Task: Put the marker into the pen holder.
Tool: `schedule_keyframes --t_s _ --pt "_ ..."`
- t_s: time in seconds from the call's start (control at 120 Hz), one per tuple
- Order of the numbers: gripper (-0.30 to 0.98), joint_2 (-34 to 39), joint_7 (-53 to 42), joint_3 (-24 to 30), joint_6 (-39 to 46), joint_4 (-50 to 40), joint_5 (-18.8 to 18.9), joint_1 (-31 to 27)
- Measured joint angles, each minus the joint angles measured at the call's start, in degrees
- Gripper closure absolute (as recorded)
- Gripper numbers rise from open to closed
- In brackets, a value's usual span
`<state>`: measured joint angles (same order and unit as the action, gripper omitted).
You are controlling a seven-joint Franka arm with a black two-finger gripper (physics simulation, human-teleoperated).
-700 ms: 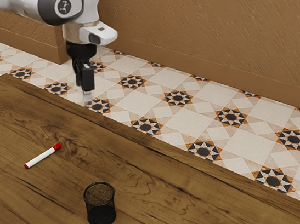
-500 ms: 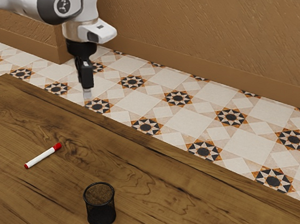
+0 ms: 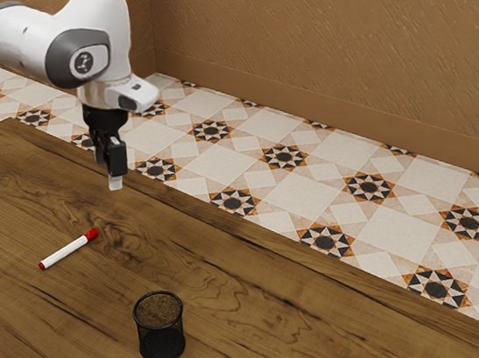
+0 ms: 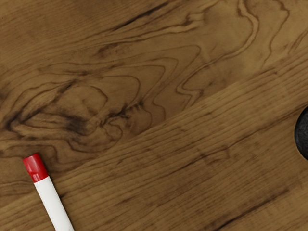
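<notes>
Since the earlier frames, the gripper (image 3: 115, 184) had been lowered and brought toward the exterior view's left by the white arm (image 3: 109, 29); the marker and the pen holder had been left where they were. At the exterior view's left, the marker (image 3: 62, 253) was seen lying flat on the wooden table (image 3: 253, 278), its white barrel slanted and its red cap (image 3: 91, 234) pointed toward the far side. Its cap and part of its barrel were also caught in the wrist view. Slightly farther right, the gripper was held above the table, pointed downward and well apart from the marker; whether it was open or closed could not be told. Farther right still, and nearer to the exterior camera, the black mesh pen holder (image 3: 160, 336) was stood upright, well apart from the marker. Beyond the table, a patterned tile floor (image 3: 300, 191) was bordered by a brown wall (image 3: 344, 52).
</notes>
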<state>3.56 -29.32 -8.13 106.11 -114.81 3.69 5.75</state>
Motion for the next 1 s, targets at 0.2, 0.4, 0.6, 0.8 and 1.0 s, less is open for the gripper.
schedule_keyframes --t_s 0.2,0.4,0.6,0.8,1.0 --pt "0.0 -2.0 3.1 -2.0 9.2 -7.3 0.1 -4.8" --pt "0.04 -6.9 7.8 -1.8 17.5 -8.6 0.0 -9.7" --pt "0.3 -11.3 12.2 -1.7 23.7 -8.7 0.1 -7.0" --pt "0.39 -16.7 15.2 -1.7 28.2 -7.8 0.2 -9.2" --pt "0.41 -20.2 16.4 -1.6 30.1 -5.6 0.0 -10.5"
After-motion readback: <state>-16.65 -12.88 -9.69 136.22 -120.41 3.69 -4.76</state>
